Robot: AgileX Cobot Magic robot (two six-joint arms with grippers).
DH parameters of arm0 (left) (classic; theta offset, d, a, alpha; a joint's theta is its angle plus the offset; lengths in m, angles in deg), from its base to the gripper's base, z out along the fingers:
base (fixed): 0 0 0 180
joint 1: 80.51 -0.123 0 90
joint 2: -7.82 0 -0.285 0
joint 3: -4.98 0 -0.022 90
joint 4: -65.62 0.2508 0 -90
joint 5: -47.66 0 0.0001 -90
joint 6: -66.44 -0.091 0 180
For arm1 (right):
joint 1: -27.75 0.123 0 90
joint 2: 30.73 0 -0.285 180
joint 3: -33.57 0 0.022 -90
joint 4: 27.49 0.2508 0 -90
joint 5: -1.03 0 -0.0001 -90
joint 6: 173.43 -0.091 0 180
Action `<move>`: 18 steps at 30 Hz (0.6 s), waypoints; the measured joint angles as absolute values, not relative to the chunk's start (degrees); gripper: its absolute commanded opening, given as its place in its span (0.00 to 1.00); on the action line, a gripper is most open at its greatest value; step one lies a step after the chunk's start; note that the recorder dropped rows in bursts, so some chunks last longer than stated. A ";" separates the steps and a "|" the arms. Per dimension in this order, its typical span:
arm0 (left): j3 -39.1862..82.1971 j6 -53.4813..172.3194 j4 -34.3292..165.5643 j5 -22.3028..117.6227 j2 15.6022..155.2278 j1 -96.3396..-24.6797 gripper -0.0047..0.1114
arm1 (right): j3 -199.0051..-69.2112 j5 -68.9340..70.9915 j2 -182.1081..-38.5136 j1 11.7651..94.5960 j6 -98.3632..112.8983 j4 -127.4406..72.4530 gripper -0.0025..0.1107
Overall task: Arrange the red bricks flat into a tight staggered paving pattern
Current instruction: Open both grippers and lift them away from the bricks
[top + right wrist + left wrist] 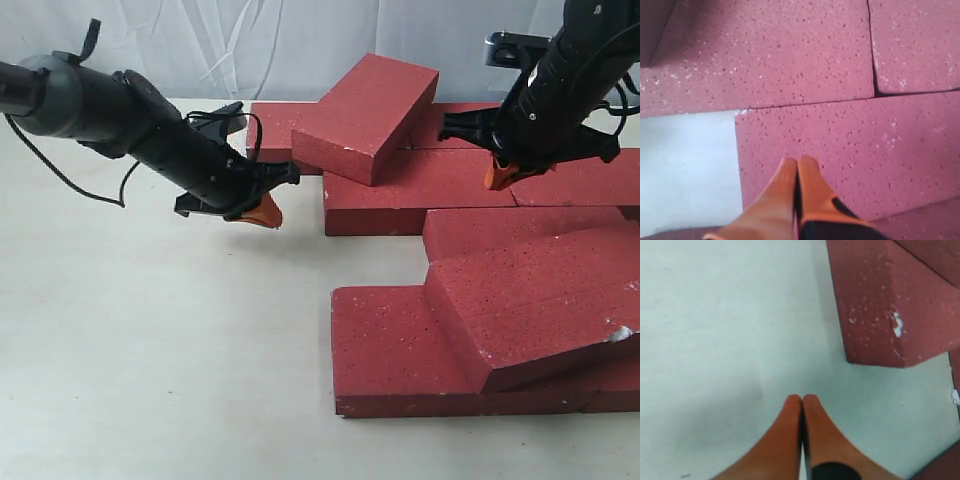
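The red bricks point(420, 190) were grouped on the right half of the table point(150, 360), most of them lying flat in staggered rows. Two were not flat. A raised brick point(365, 115) at the rear lay tilted, resting across the flat bricks beneath it. A second tilted brick point(540, 300) at the front leaned on a flat front brick point(385, 350) and on its neighbours.

The left end effector point(262, 212) was clenched, its orange fingertips point(792, 410) pressed together with nothing between them. It hung over bare table, near the low end of the raised brick and apart from it. In the left wrist view I saw a chipped brick corner point(880, 305) ahead of the tips.

The right end effector point(500, 177) was also clenched and empty. It sat over a flat brick in the middle row, to the right of the raised brick. In the right wrist view its fingertips point(787, 172) lay above that middle brick point(865, 150), close to a joint between bricks. They did not touch the surface.
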State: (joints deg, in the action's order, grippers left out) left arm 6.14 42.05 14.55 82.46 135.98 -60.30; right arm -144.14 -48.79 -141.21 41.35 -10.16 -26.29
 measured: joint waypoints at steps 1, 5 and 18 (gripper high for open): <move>7.00 42.05 15.42 82.46 134.59 -60.30 0.04 | -144.14 -49.64 -140.66 41.35 -10.07 -26.29 0.02; 10.36 42.17 18.28 82.58 128.90 -60.30 0.04 | -144.14 -52.66 -138.47 41.46 -9.19 -25.95 0.02; 21.52 46.24 26.45 86.81 110.05 -60.30 0.04 | -144.14 -61.98 -130.18 41.54 -3.13 -22.87 0.02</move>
